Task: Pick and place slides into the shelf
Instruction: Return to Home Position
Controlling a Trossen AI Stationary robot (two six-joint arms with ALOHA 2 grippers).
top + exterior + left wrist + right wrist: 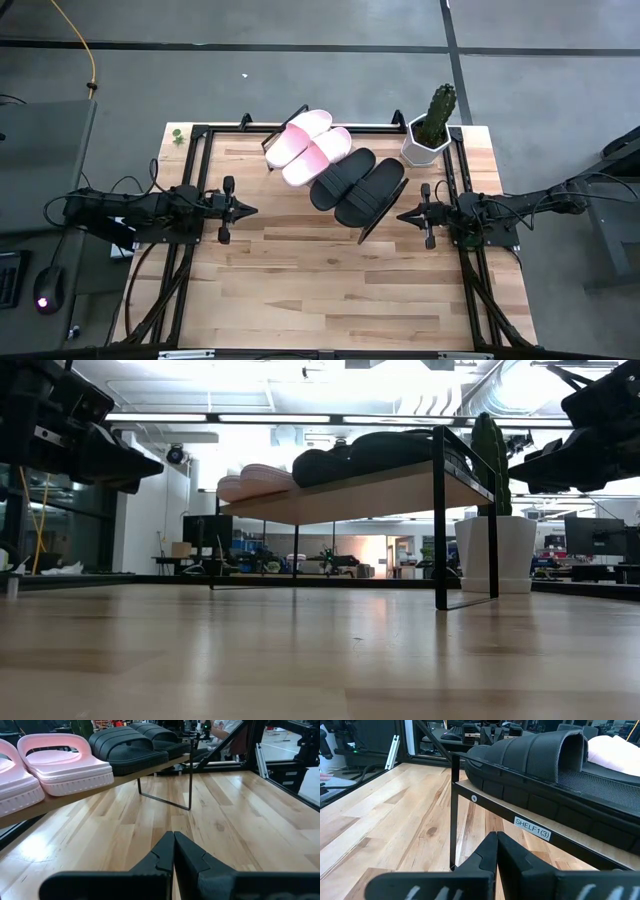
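Bright lab ceiling point(330, 385) behind in the low view: shelf point(350, 495) carries all four slides point(330, 460), pink pair point(255, 480) left, black pair point(385, 448) right. They look light, foamy, bendy; I'd grab the strap. From above they sit side by side at the far middle of the worktop point(330, 290), long axes running near-left to far-right; can't tell toes from heels. Left tool point(250, 210) and right tool point(400, 214) hover either side. Wrist views: both tools pressed together, holding nothing.
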